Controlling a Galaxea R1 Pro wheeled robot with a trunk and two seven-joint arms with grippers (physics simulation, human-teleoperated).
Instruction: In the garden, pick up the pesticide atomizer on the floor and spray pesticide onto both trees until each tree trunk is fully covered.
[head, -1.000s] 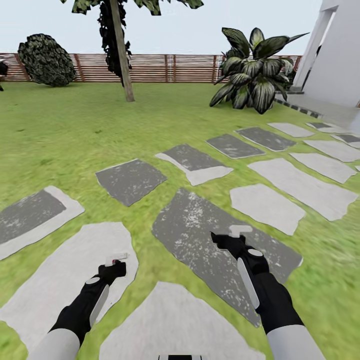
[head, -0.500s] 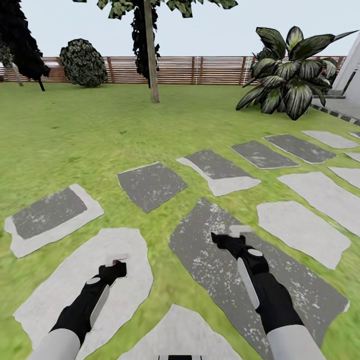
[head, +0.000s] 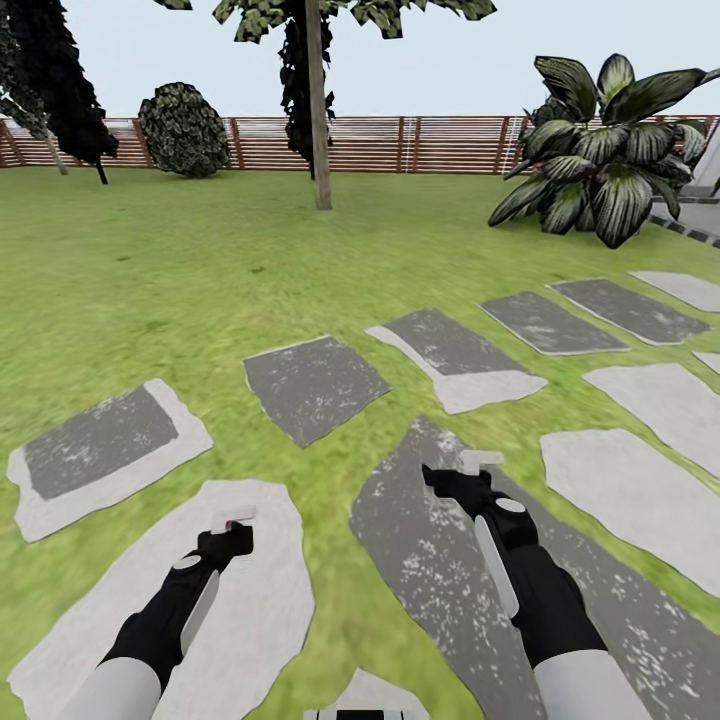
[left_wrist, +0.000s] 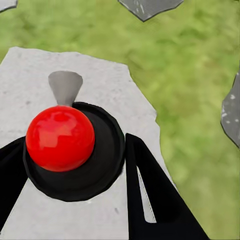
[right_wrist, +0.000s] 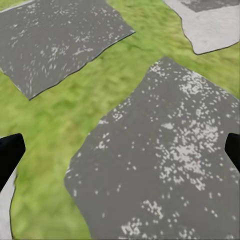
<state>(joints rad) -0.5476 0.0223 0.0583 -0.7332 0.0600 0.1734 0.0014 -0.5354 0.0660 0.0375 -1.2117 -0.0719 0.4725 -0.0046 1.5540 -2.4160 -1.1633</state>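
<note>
L pincer (left_wrist: 75, 165) grips red-topped sprayer (left_wrist: 60, 137), prob. atomizer; R pincer (right_wrist: 120, 150) wide.

Stepping stones (head: 315, 385) cross the lawn (head: 180, 270); fence (head: 400, 143) behind, shrub (head: 600, 160) right.

Greens, greys and a brown fence in the garden

The lawn (head: 200, 270) is rendered in mottled yellow-green; the paving slabs (head: 315, 385) are seen in dark grey flecked with white, some edged or wholly pale grey. The fence (head: 450, 145) is striped in brown horizontal slats. The broad-leaved shrub (head: 600, 165) is marked dark green with whitish veining, and the round bush (head: 183, 130) is speckled dark green. Both arms are shown black with white forearms; a glossy red ball (left_wrist: 60, 137) set in a black cup is seen by the left gripper (left_wrist: 75, 200)
</note>
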